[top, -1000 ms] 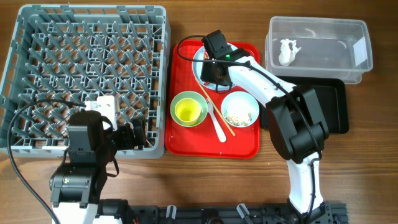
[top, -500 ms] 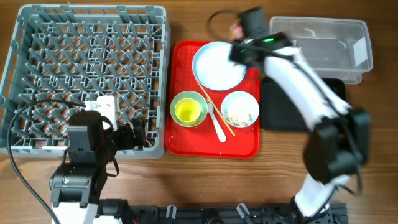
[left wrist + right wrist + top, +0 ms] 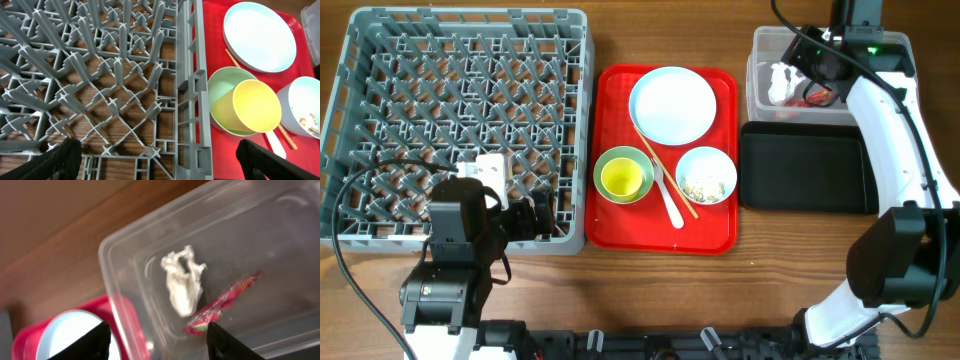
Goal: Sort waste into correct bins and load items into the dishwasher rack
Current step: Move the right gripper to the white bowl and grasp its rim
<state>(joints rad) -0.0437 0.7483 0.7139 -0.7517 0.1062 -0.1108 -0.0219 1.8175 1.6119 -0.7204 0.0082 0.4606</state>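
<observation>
Red snack wrapper beside white tissue in clear tub, apparently loose

Rack, red tray, tub on table

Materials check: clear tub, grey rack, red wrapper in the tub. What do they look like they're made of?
The clear tub looks like glossy transparent plastic: see-through walls with soft highlights. The grey rack seems to be matte moulded plastic: uniform colour, ribbed lattice and pegs. The red wrapper is probably thin plastic or foil film: crinkled and shiny, but I can't tell which.
</observation>
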